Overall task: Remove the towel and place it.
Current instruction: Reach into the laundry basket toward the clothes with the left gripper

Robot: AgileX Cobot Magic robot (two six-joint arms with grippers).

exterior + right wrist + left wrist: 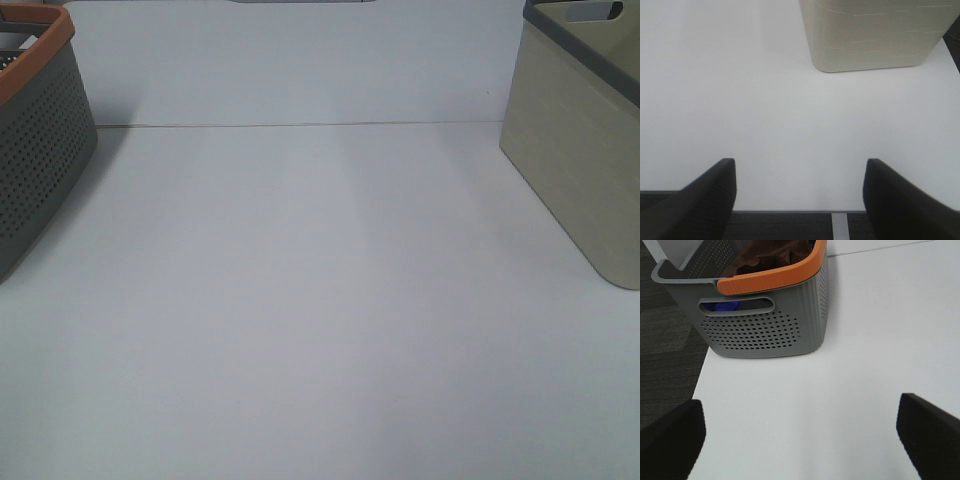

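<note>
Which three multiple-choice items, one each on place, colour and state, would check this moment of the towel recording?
1. Where is the towel?
A. On the table
B. Inside the grey basket
C. In the beige bin

2. What colour is the rim along the basket's near side?
A. Orange
B. Blue
C. Green

3. How does the left gripper stand?
A. Fingers shut on the towel
B. Fingers apart, holding nothing
C. Fingers shut on the rim

Key: 1 B, the left wrist view shows reddish-brown cloth bunched inside the basket. 2 A, that stretch of rim is plainly orange. 3 B, only bare table shows between the two dark fingers.
</note>
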